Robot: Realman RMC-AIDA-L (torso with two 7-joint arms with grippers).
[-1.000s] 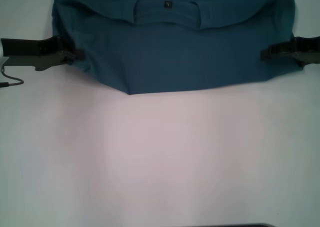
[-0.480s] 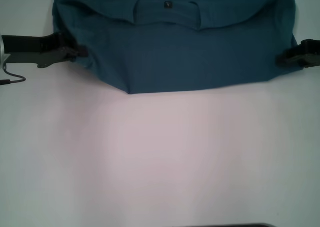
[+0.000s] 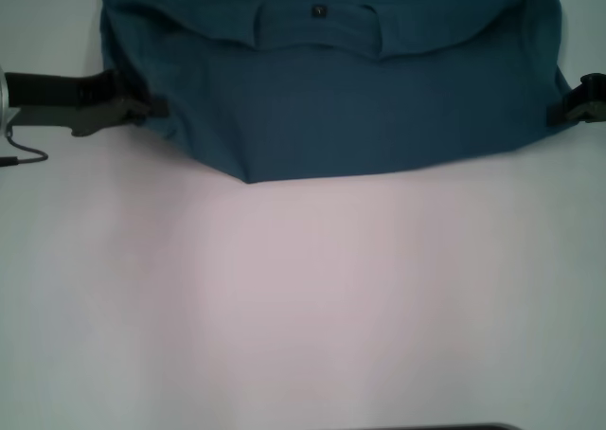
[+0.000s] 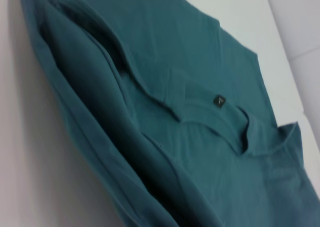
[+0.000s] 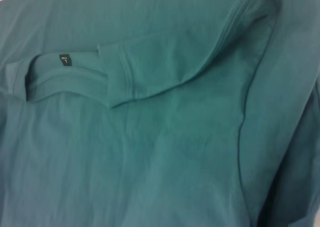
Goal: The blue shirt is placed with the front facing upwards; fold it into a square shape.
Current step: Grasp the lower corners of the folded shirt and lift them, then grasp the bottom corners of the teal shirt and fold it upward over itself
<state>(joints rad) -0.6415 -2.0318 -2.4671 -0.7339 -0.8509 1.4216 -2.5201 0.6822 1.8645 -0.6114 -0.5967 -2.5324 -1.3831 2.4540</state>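
The blue shirt [image 3: 360, 108] lies folded at the far side of the white table [image 3: 303, 297]. Its collar and small dark neck label [image 3: 318, 10] face up, and a fold edge runs across just below them. No print shows. My left gripper [image 3: 156, 106] is raised above the table at the shirt's left edge and touches the cloth. At the right edge, my right gripper [image 3: 561, 111] overlaps the cloth. The left wrist view shows the shirt [image 4: 175, 112] and its label [image 4: 218, 101]. Teal cloth [image 5: 150, 137] and the label [image 5: 65, 60] fill the right wrist view.
A thin dark cable [image 3: 24, 155] trails on the table beside the left arm. A dark strip [image 3: 436, 427] shows at the near edge of the head view. White tabletop stretches from the shirt's lower edge toward me.
My right gripper has drawn back to the right, from over the shirt's right part to its edge. The left gripper has crept a little right, into the cloth's left edge.
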